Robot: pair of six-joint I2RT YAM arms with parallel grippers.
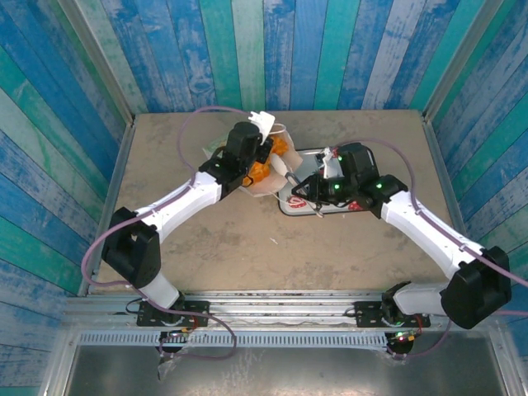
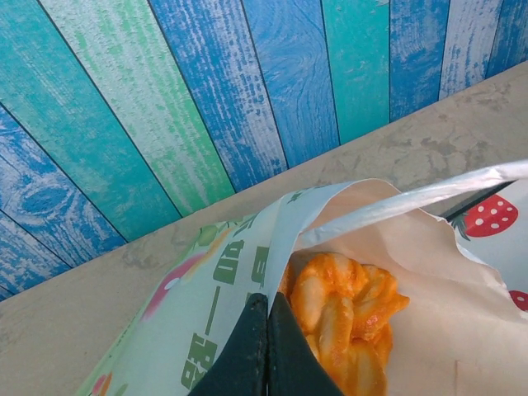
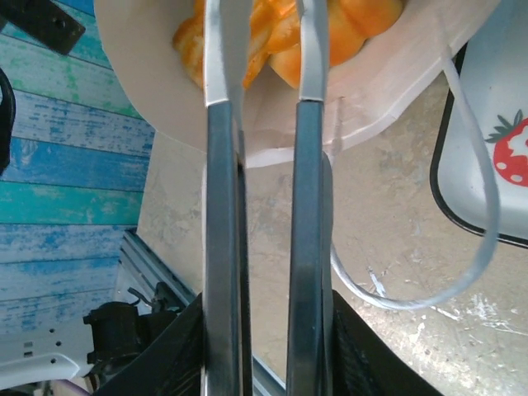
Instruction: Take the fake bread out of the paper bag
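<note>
The left gripper (image 2: 266,334) pinches the rim of the paper bag (image 2: 210,285), holding its mouth open. The fake bread (image 2: 342,313) sits inside. The right gripper (image 3: 266,21), jaws slightly parted, points in, gripping a pair of metal tongs.

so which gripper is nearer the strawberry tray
right. the right gripper is beside the tray, its tongs' tips at the mouth of the paper bag; the left gripper is shut on its rim, across the bag from the tray.

We see open table (image 1: 247,256) across the middle; the paper bag (image 1: 262,188) and strawberry tray (image 1: 309,153) crowd the upper middle.
</note>
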